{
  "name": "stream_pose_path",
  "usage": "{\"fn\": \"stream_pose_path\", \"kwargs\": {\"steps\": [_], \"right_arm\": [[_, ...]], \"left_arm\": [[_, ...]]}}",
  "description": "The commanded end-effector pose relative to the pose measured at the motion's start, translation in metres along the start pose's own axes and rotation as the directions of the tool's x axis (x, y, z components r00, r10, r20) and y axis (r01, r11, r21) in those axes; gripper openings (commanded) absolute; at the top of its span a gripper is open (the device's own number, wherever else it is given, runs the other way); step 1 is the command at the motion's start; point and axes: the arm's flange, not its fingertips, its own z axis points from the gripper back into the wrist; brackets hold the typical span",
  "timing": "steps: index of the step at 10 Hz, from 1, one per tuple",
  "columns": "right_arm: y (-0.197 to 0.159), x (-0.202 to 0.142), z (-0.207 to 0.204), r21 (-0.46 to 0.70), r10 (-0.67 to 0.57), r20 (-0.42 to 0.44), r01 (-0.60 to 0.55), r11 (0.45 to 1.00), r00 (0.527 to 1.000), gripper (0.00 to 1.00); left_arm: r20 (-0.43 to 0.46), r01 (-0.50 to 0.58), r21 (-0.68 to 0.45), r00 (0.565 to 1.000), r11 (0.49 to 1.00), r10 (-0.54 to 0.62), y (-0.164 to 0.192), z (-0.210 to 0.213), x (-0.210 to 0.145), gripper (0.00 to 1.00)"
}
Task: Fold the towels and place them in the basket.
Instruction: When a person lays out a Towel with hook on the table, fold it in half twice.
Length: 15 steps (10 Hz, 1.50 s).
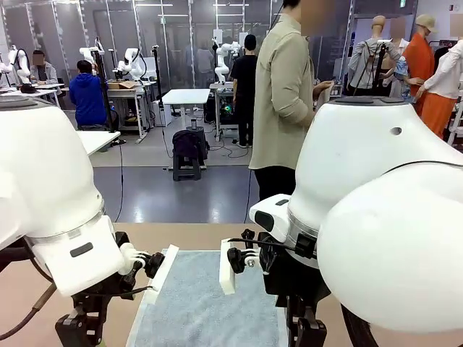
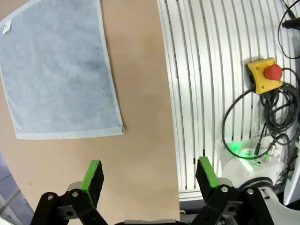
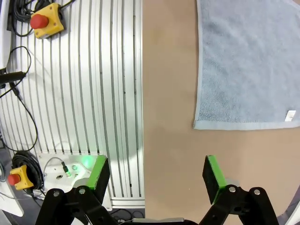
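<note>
Left wrist view, upper left: expect a limp, light towel [image 2: 58,70]; pinch its corner hems with left gripper [image 2: 149,180] and right gripper [image 3: 157,177], both with fingers apart.

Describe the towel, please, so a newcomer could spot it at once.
Find the tan table. Flat on it lies the towel, pale grey-blue terry with a lighter hem. Its white corner tag and fuzzy surface set it apart from the ribbed metal panel alongside.

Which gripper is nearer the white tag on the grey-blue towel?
Right. The tag sits on the towel edge nearest the right gripper; for the left gripper it is the far edge.
</note>
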Motion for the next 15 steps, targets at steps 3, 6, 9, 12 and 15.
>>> {"fn": "stream_pose_path", "kwargs": {"steps": [3, 6, 9, 12, 15], "right_arm": [[-0.029, -0.005, -0.046, 0.006, -0.042, -0.035, 0.042, 0.999, 0.999, 1.00], [-0.045, -0.008, -0.083, 0.024, -0.094, -0.089, 0.097, 0.995, 0.992, 1.00], [-0.047, -0.017, -0.107, 0.014, -0.113, -0.110, 0.115, 0.993, 0.988, 1.00], [-0.051, -0.023, -0.130, 0.005, -0.108, -0.124, 0.109, 0.994, 0.986, 1.00], [-0.059, -0.029, -0.142, -0.001, -0.101, -0.128, 0.102, 0.995, 0.987, 1.00]], "left_arm": [[0.000, -0.088, -0.092, 0.996, 0.992, 0.089, 0.017, -0.045, -0.012, 1.00], [-0.029, -0.154, -0.129, 0.988, 0.980, 0.152, 0.032, -0.081, -0.013, 1.00], [-0.021, -0.146, -0.108, 0.989, 0.983, 0.144, 0.028, -0.112, -0.020, 1.00], [-0.045, -0.177, -0.053, 0.984, 0.983, 0.175, 0.026, -0.140, -0.036, 1.00], [-0.067, -0.190, -0.069, 0.980, 0.979, 0.186, 0.030, -0.155, -0.050, 1.00]]}}
